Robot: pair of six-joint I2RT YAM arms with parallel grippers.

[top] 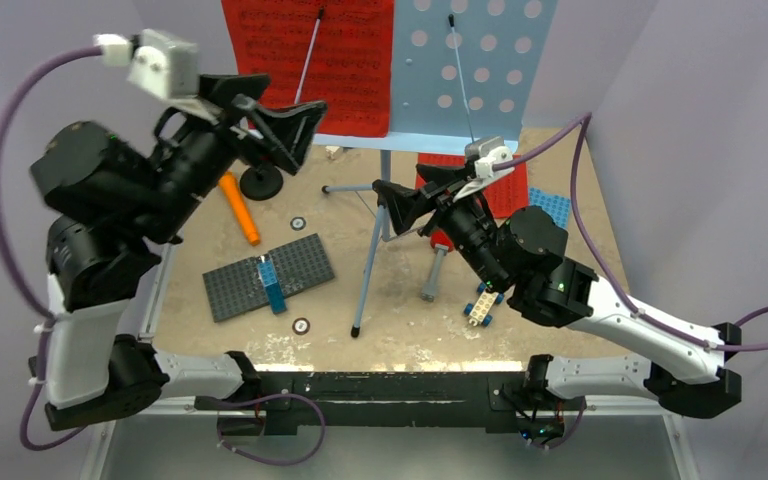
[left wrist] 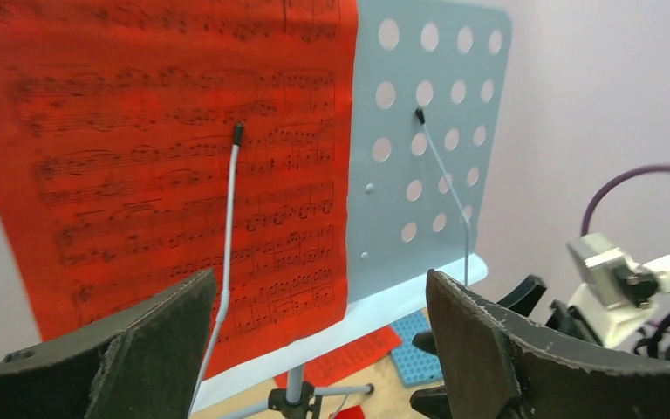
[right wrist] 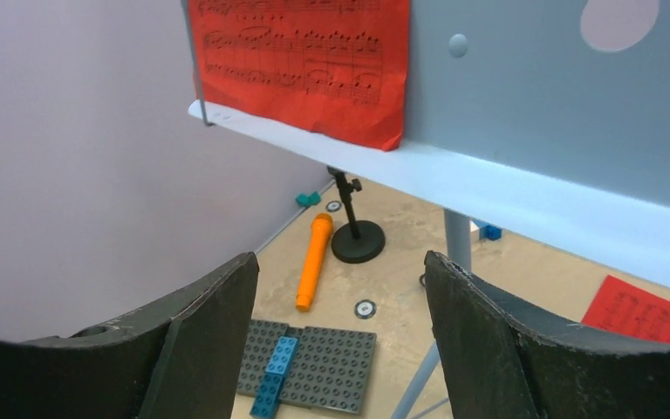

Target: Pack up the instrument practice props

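Observation:
The pale-blue perforated music stand [top: 480, 70] rises on its grey tripod [top: 373, 245] at the back of the table. One red sheet-music page [left wrist: 166, 157] rests on its shelf under a wire page holder. Another red page [top: 505, 195] lies on the table behind the tripod. The orange toy microphone [right wrist: 312, 262] lies beside the black round-based mic stand [right wrist: 356, 240]. My left gripper [left wrist: 321, 288] is open and empty, raised in front of the red page on the stand. My right gripper [right wrist: 340, 262] is open and empty, raised beside the tripod pole under the shelf.
A grey studded plate [top: 270, 275] with a blue brick strip lies front left. A blue studded plate [top: 550, 207] sits at the right, behind my right arm. A red-headed toy hammer [top: 435, 265] and a small wheeled brick piece [top: 482, 305] lie near the tripod's feet. Walls enclose three sides.

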